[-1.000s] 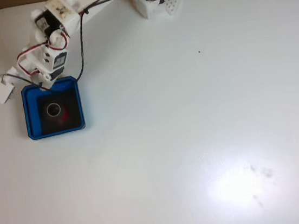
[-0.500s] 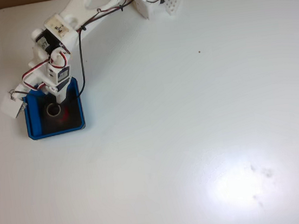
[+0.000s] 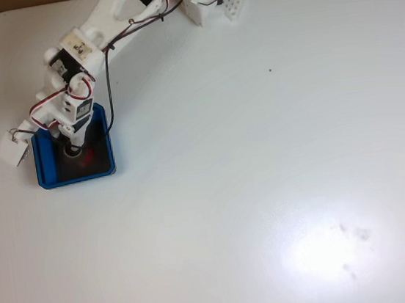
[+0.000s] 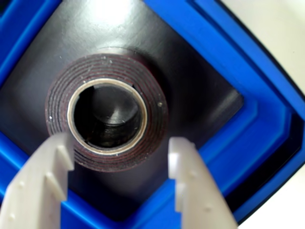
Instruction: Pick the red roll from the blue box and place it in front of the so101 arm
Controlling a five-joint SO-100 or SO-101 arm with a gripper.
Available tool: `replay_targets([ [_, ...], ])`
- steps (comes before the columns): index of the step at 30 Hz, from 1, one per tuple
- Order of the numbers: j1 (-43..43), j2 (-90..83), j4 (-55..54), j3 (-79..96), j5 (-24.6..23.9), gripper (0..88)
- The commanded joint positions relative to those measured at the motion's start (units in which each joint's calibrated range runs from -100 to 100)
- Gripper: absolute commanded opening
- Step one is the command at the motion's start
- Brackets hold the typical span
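I am holding the gripper [image 4: 121,164] open, its pale fingers [image 4: 190,181] not yet around the red roll [image 4: 107,112] lying flat on the blue box [image 4: 248,95] floor. I should be lowering squarely before closing. The fixed view is showing the so101 arm [image 3: 99,31] reaching over the box, roll mostly hidden

- The red roll [image 4: 107,114], a small ring of tape with dark red layered windings and a pale inner core around a hole, lies flat on the floor of the blue box [image 4: 248,71].
- The blue box [image 3: 47,178], a shallow tray with a bright blue rim and black floor, sits near the table's left edge in the fixed view, partly covered by the white arm [image 3: 99,31].
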Motion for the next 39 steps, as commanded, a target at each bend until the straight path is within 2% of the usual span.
replay_targets([
  [1,-0.40,-0.62,-1.04,-3.55,0.18,18.3],
  [23,-4.99,2.14,-0.46,-3.55,-0.35,19.4],
  [39,-5.09,5.99,-1.20,-3.73,0.27,20.4],
])
